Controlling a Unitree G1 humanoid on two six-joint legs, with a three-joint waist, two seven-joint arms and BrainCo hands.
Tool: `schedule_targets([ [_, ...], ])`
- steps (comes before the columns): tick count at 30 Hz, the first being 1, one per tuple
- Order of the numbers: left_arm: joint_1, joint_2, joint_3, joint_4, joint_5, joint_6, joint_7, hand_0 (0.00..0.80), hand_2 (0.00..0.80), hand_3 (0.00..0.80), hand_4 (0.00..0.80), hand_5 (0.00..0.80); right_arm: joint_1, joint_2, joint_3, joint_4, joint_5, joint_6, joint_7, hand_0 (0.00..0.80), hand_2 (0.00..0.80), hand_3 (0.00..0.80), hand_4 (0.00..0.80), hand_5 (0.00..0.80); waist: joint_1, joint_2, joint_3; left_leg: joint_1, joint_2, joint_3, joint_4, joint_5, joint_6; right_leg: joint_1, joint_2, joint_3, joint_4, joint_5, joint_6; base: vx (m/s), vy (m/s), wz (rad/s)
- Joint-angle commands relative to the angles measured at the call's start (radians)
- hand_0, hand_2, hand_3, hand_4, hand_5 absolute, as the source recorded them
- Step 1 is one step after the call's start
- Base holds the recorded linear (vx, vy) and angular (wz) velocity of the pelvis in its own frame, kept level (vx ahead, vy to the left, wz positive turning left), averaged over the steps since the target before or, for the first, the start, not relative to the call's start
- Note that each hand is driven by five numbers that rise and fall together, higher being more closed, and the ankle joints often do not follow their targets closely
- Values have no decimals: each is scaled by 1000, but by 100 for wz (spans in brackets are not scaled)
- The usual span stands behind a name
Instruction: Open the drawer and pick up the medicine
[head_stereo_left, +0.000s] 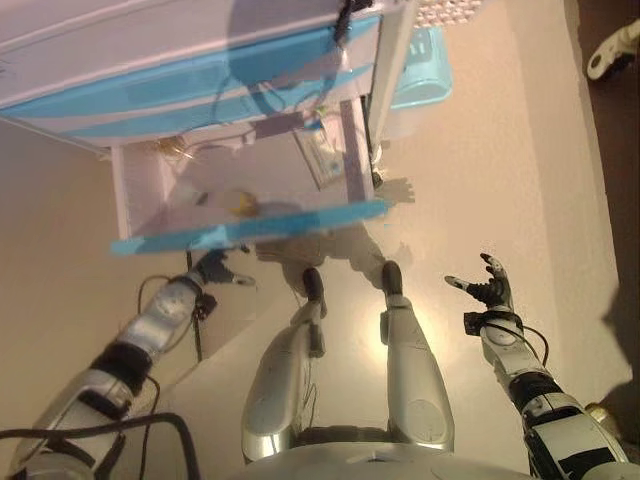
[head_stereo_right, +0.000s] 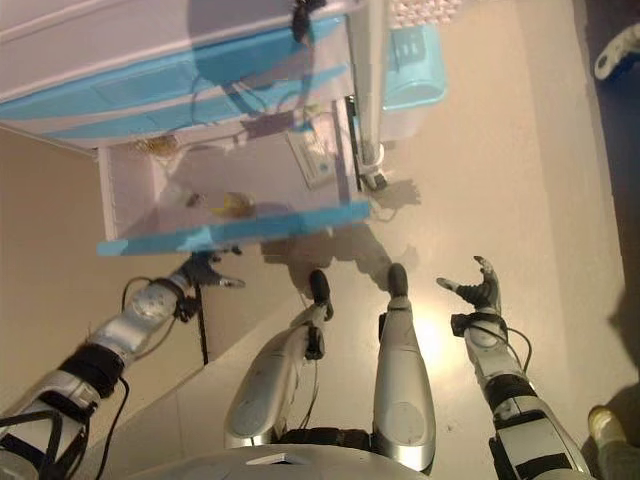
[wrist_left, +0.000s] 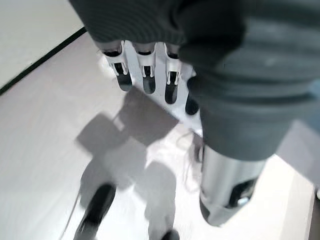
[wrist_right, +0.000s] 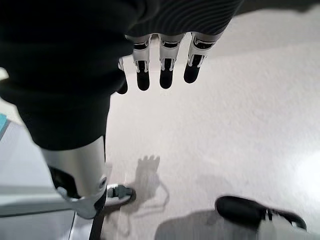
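A white cabinet with blue drawer fronts (head_stereo_left: 190, 95) stands ahead of me. One drawer is pulled out, with the blue front (head_stereo_left: 250, 228) nearest me. Inside lie a small yellow item (head_stereo_left: 241, 203), a flat pale packet (head_stereo_left: 325, 155) by the right wall and a brownish thing (head_stereo_left: 172, 147) at the back left. Which of these is the medicine I cannot tell. My left hand (head_stereo_left: 215, 268) hangs just below the drawer front, fingers (wrist_left: 145, 75) straight and holding nothing. My right hand (head_stereo_left: 492, 285) is far to the right over the floor, fingers (wrist_right: 167, 67) spread and empty.
A light blue plastic bin (head_stereo_left: 425, 65) stands on the floor to the right of the cabinet. One cabinet caster (wrist_right: 120, 192) shows at its near right corner. A white object (head_stereo_left: 612, 50) lies on the dark strip at the far right.
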Motion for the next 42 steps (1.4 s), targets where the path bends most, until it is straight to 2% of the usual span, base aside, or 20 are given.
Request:
schedule_targets([
  [1,-108,67,98,-57,-64,18,32,0,0,0,0,0,70,-35,48,-79,-34,-41,15,0,0,0,0,0,-45,-22,-19,-110,-27,-26,311,-225,41,-3,25,-82,-23,47,-26,68,29,-19],
  [5,-216,108,108,-6,-55,44,73,0,0,0,0,0,99,-36,57,-121,-46,-33,24,0,0,0,0,0,-72,-34,-19,-145,-19,-12,354,-248,49,-46,33,-63,5,47,-26,77,49,-23],
  [7,-284,125,115,57,-67,40,91,0,0,0,0,0,111,-36,65,-146,-55,-20,29,0,0,0,0,0,-88,-40,-19,-157,-15,-6,374,-259,51,-63,39,-49,17,47,-25,65,60,-16],
  [12,-411,135,147,218,-97,-10,231,0,0,0,0,0,130,-36,73,-158,-62,-19,34,0,0,0,0,0,-121,-54,-19,-175,-5,6,409,-275,52,-89,49,-25,30,52,-24,41,63,-21],
  [15,-461,125,160,275,-105,-29,302,0,0,0,0,0,125,-34,86,-152,-60,-18,36,0,0,0,0,0,-132,-63,-19,-177,-1,12,414,-278,49,-94,53,-16,22,58,-25,7,39,-16],
  [23,-464,89,208,329,-102,-66,413,0,0,0,0,0,126,-15,105,-151,-71,-32,28,0,0,0,0,0,-133,-79,-19,-169,-1,19,411,-292,47,-90,59,-10,10,63,-22,-2,5,-2],
  [28,-422,67,223,337,-122,-77,381,0,0,0,0,0,123,-3,109,-140,-75,-35,26,0,0,0,0,0,-121,-80,-19,-154,-4,14,403,-296,49,-75,56,-15,7,59,-19,0,0,0],
  [32,-353,38,240,321,-199,-103,300,0,0,0,0,0,121,4,107,-134,-86,-25,32,0,0,0,0,0,-106,-74,-22,-131,-13,5,375,-287,48,-52,52,-18,-3,55,-18,-5,-6,2],
  [35,-273,-5,246,276,-243,-129,221,0,0,0,0,0,122,11,102,-125,-90,-23,45,0,0,0,0,0,-87,-66,-27,-98,-26,-6,339,-274,47,-21,49,-27,-15,51,-18,-14,-30,14],
  [37,-218,-43,252,255,-329,-158,163,0,0,0,0,0,123,19,100,-123,-75,-20,74,0,0,0,0,0,-77,-64,-33,-74,-33,-17,314,-262,46,4,46,-32,-29,51,-18,-17,-32,13],
  [42,-59,-166,281,219,-479,-216,19,0,0,0,0,0,160,47,78,-85,-54,-36,212,0,0,0,0,0,-45,-72,-79,24,-49,-60,206,-219,30,106,40,-53,-99,54,-13,29,-73,15],
])
